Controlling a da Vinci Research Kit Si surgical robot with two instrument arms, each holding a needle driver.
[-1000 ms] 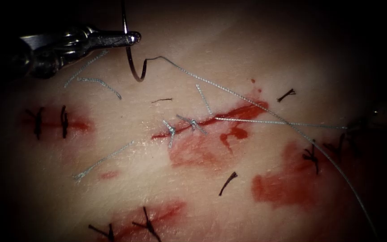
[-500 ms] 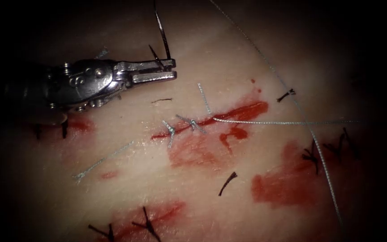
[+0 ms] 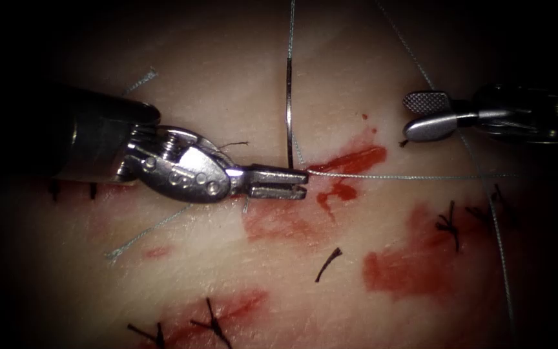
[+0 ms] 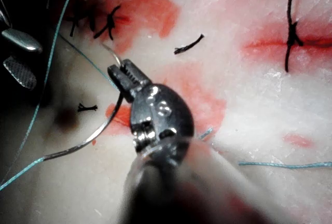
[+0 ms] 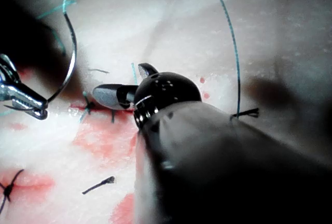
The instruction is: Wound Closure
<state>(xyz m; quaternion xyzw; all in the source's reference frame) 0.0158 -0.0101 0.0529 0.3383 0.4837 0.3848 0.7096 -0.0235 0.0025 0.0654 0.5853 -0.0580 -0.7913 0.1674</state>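
L claw (image 3: 298,183) clamps needle (image 3: 289,110) near its tip, over the cut (image 3: 347,160), clear of tissue (image 3: 227,284). R claw (image 3: 424,115) wide, empty. Best keep thread (image 3: 408,176) slack-free, imo.

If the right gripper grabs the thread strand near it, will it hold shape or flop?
Likely floppy: the thread lies in loose lines across the tissue. Probably light, trailing off the needle that the left gripper holds near one end. Thin, so it may slip in the open right gripper.
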